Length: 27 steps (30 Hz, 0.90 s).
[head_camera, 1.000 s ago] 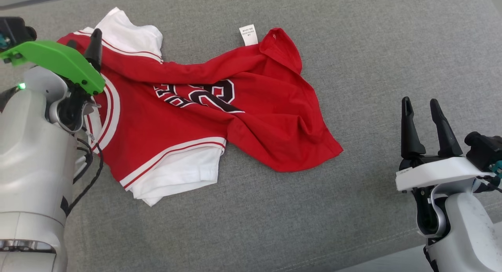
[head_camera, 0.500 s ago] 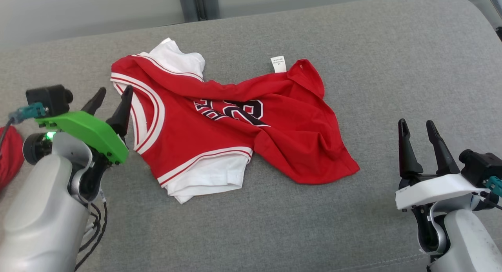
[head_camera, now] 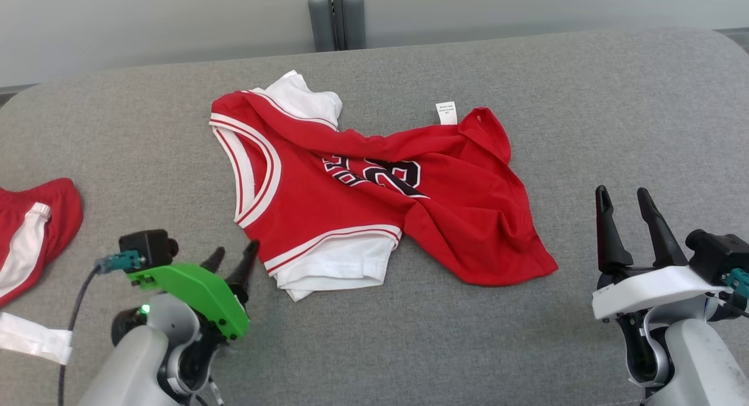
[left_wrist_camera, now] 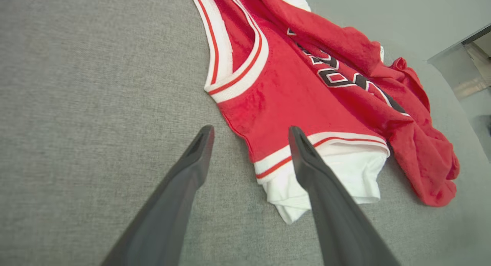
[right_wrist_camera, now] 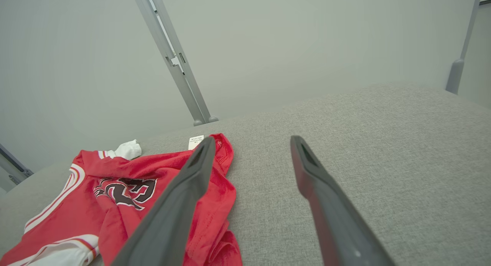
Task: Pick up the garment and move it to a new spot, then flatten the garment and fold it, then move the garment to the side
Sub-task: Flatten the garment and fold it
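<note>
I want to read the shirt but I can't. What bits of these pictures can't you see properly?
Head view: a fold swallows part of the number on the red jersey.
Head view: the print on the white label is too small to read.
Head view: the left edge cuts off another red and white garment.
Right wrist view: a finger of the right gripper covers part of the jersey.

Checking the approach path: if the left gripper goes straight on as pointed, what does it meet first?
The red jersey: the open left gripper points at its near edge, by the white sleeve. Depth is unclear, so it might touch the grey cushion short of it.
</note>
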### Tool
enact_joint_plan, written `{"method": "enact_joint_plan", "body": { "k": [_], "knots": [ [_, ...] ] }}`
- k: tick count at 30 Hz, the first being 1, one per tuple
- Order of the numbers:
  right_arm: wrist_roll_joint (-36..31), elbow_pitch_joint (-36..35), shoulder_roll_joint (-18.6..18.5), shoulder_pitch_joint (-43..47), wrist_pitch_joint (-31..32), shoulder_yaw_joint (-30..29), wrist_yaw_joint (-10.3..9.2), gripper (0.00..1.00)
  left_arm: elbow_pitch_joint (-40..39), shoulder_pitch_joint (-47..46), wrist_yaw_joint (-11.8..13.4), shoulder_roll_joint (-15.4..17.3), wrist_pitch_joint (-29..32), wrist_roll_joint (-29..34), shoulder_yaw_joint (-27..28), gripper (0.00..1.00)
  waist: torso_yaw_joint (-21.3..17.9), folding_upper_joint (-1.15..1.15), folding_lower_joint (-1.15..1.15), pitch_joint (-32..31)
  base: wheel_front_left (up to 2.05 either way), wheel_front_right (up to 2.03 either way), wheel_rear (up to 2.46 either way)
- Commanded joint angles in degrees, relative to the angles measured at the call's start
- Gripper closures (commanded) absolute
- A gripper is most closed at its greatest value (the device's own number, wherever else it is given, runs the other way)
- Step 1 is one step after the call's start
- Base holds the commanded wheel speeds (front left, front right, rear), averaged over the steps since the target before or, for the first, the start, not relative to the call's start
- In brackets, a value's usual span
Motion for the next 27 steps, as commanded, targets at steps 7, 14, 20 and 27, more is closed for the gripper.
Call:
{"method": "enact_joint_plan", "body": {
  "k": [7,14,20,27],
  "knots": [
    [0.0,0.2,-0.8,0.0,0.4,0.4,0.02,0.00,2.2,0.4,-0.5,-3.9,4.6,-5.4,-0.2,0.00,-0.7,0.00,0.00,0.4,0.00,0.00,0.00],
    [0.1,0.5,-1.2,-0.5,0.5,0.8,0.02,0.00,6.1,-1.3,-0.9,-4.1,4.7,-6.2,0.5,0.00,-1.3,0.00,0.00,1.2,0.00,0.00,0.00],
    [0.0,0.7,-1.4,-1.1,0.8,1.1,0.02,0.00,10.6,-3.6,-3.1,-5.5,4.3,-7.7,1.1,0.00,-1.5,0.00,0.00,2.2,0.00,0.00,0.00],
    [-0.3,0.5,-1.9,-1.6,0.8,1.0,0.02,0.00,13.9,-7.5,-5.4,-6.3,2.3,-6.6,0.8,1.00,-1.8,0.00,0.00,3.3,0.00,0.00,0.00]
  ]
}}
